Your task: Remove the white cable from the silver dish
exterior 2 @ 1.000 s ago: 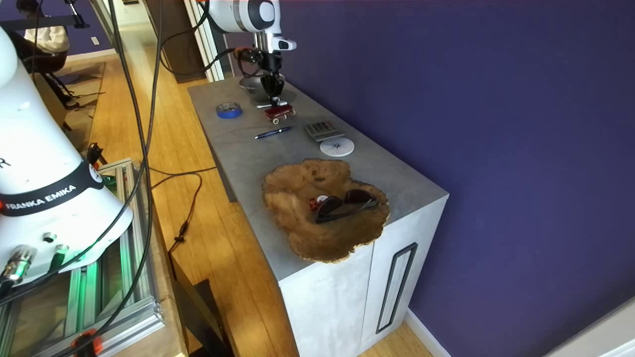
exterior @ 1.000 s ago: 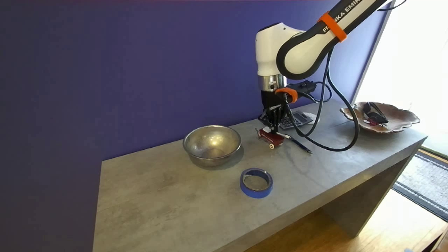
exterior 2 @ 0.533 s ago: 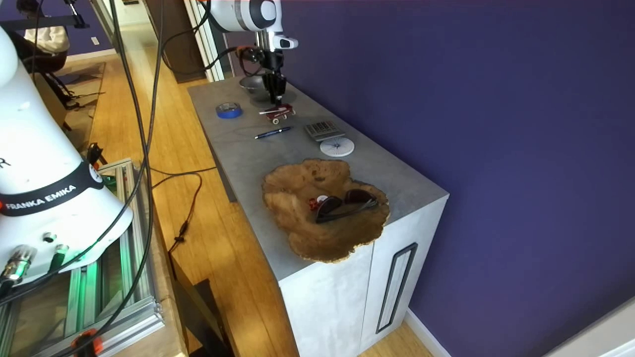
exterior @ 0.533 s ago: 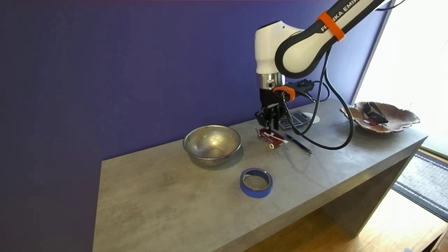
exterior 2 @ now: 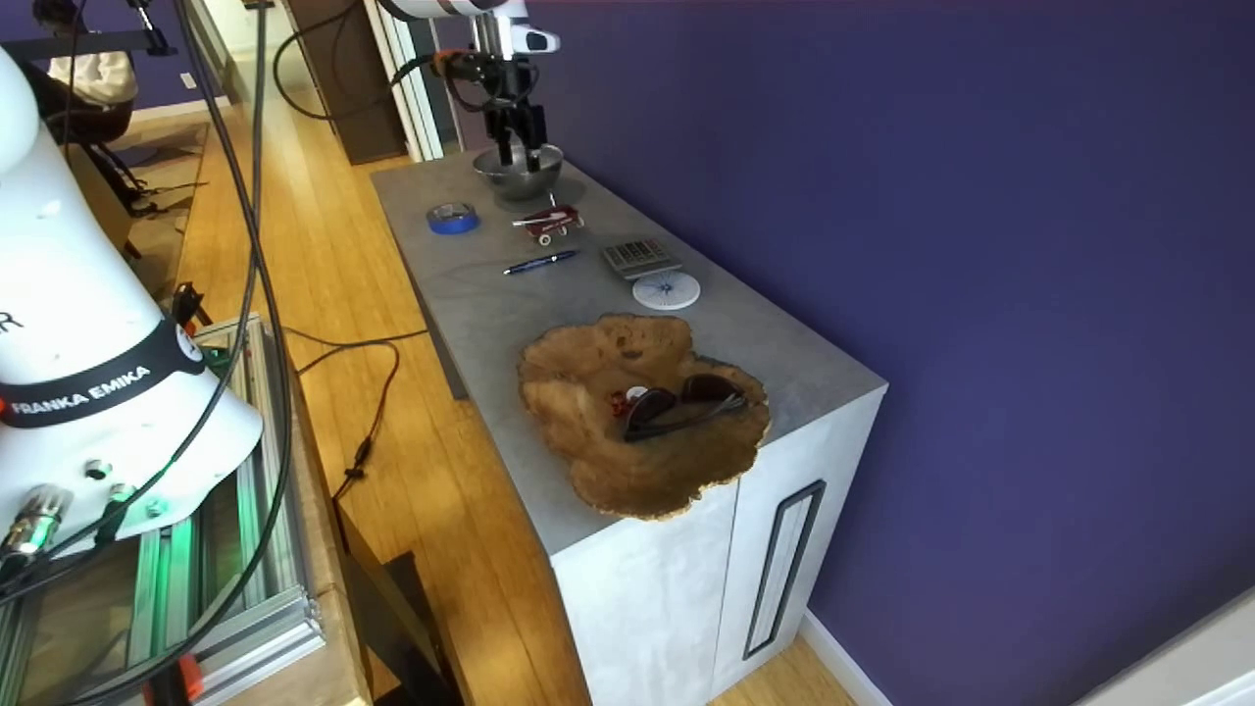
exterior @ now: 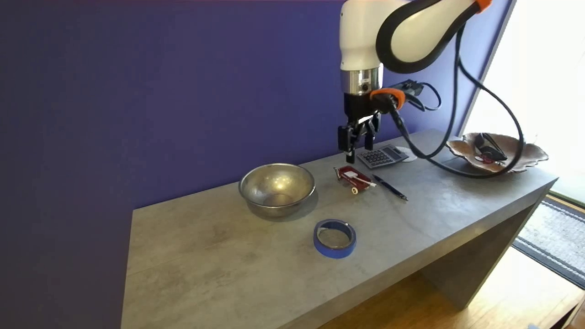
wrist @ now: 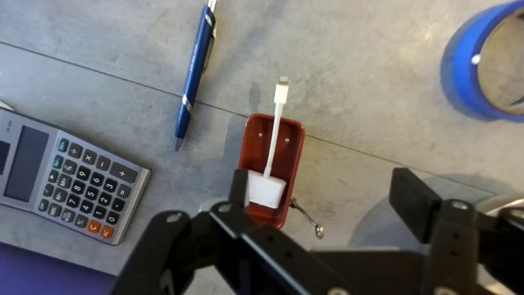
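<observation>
Into the wrist view, left to right: first a finger point(wrist: 238, 186), crowding the edge of the cable point(wrist: 271, 155) in view, yet hanging above and apart. Next, the cable itself, lengthwise in the red wagon point(wrist: 291, 162), with the block end point(wrist: 268, 190) nearest that finger and the plug point(wrist: 281, 93) poking past the end rim. Then a broad gap, then the opposite finger point(wrist: 413, 203), well apart. A gripper point(wrist: 321, 190) spread wide, pinching nothing, lined up, seemingly, to close across the long axis, with the cable off-centre. Out of the dish point(exterior: 276, 187) already; looks finished, so probably calls only for a clean lift away.

Over to an exterior view, left to right again along the grey counter point(exterior: 219, 265): shiny dish, showing no cable inside; blue tape point(exterior: 335, 251) in front; wagon; calculator point(exterior: 383, 156) behind; pen point(exterior: 390, 188); finally a plate point(exterior: 532, 155) bearing sunglasses point(exterior: 491, 148). At the back, purple wall point(exterior: 183, 91); far right, a bright opening point(exterior: 553, 82).
</observation>
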Available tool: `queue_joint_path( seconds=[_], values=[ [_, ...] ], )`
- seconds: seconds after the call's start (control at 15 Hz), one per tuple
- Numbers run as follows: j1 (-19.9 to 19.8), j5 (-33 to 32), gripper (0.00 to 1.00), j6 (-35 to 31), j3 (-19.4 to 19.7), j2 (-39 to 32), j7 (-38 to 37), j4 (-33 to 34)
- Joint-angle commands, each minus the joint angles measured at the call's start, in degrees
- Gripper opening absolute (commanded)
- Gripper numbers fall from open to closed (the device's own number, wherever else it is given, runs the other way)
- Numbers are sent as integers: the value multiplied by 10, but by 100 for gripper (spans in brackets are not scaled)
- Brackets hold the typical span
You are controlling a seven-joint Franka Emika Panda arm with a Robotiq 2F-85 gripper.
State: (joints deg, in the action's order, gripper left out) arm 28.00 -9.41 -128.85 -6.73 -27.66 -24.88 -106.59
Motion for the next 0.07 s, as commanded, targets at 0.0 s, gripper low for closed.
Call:
queue_joint_path(
  seconds=[0.0],
  values=[
    [-7, -6, 100, 3, -13, 16, -3, -12]
  ],
)
